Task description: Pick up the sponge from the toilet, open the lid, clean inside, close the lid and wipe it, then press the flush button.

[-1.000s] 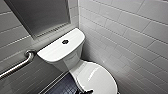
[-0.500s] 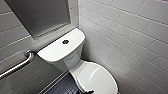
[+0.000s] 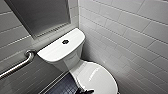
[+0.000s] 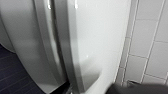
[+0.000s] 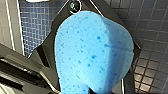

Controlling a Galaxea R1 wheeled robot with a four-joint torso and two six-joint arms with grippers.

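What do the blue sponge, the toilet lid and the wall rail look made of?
The sponge looks like soft foam, matte and pore-speckled. The lid seems hard plastic, glossy with highlights. The rail is likely metal, with a silvery sheen.

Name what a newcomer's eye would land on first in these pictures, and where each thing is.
The bright blue sponge looms large in the right wrist view, against dark tiled floor. In the head view, the glossy white toilet sits in a corner of white-tiled walls, lid down, a dark flush button centred on its tank top.
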